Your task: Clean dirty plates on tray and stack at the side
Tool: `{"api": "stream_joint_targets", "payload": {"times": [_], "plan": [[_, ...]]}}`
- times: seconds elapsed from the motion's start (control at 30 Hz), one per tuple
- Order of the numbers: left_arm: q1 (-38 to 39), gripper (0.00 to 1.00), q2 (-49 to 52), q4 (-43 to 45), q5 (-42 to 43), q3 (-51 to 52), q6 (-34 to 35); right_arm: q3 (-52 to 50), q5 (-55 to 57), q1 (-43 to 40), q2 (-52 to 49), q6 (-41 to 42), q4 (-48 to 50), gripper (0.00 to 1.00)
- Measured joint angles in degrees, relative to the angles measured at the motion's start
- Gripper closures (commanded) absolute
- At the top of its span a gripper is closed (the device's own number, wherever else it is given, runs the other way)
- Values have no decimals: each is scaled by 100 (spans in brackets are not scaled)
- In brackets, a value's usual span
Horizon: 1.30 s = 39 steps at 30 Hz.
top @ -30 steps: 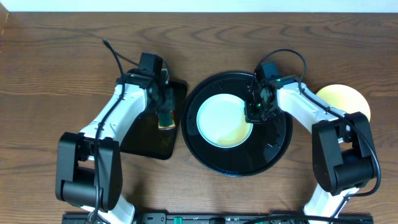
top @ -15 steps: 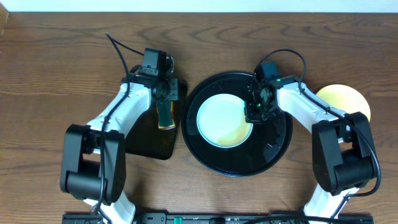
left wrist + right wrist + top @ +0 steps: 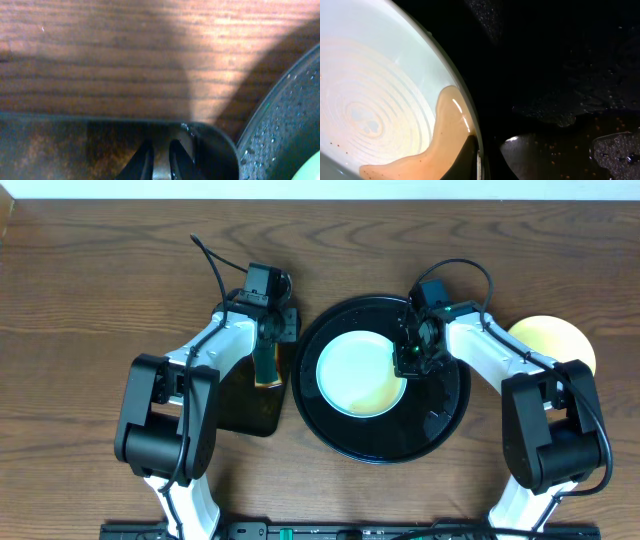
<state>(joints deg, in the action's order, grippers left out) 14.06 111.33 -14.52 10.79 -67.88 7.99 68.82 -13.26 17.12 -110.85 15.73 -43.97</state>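
Observation:
A pale mint plate [image 3: 355,370] lies on the round black tray [image 3: 440,415], with brown liquid [image 3: 435,145] pooled along its right side. My right gripper [image 3: 408,365] is shut on that plate's right rim [image 3: 479,150], one finger inside the plate and one outside. A pale yellow plate [image 3: 560,340] rests on the bare wood at the far right, partly behind the right arm. My left gripper [image 3: 265,340] hangs over the rectangular tray's far right corner. Its fingers [image 3: 145,162] stand close together over the wet tray floor, beyond the far end of a green-and-yellow sponge [image 3: 266,375].
The rectangular black tray [image 3: 235,405] holds brownish wet residue and sits just left of the round tray, whose rim [image 3: 285,125] shows in the left wrist view. Droplets and puddles [image 3: 555,115] lie on the round tray's floor. Bare wood surrounds both trays.
The left arm has swung right, its elbow and wrist shifting toward the round tray, while the sponge stays where it was. The right arm and the plate have not moved.

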Motion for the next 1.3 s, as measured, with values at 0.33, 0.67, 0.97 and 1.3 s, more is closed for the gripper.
{"api": "stream_joint_targets", "payload": {"times": [0.33, 0.67, 0.97, 1.3], "plan": [[0, 83, 0, 1143, 0, 0, 59, 7, 2, 0, 0, 0, -44, 99], [2, 84, 0, 1250, 0, 0, 125, 9, 0, 0, 0, 2, -59, 98], [2, 83, -761, -848, 4, 9, 149, -26, -39, 17, -2, 17, -11, 91], [2, 88, -1397, -2922, 39, -7, 168, -31, -20, 0, 15, 31, 17, 99]]}}
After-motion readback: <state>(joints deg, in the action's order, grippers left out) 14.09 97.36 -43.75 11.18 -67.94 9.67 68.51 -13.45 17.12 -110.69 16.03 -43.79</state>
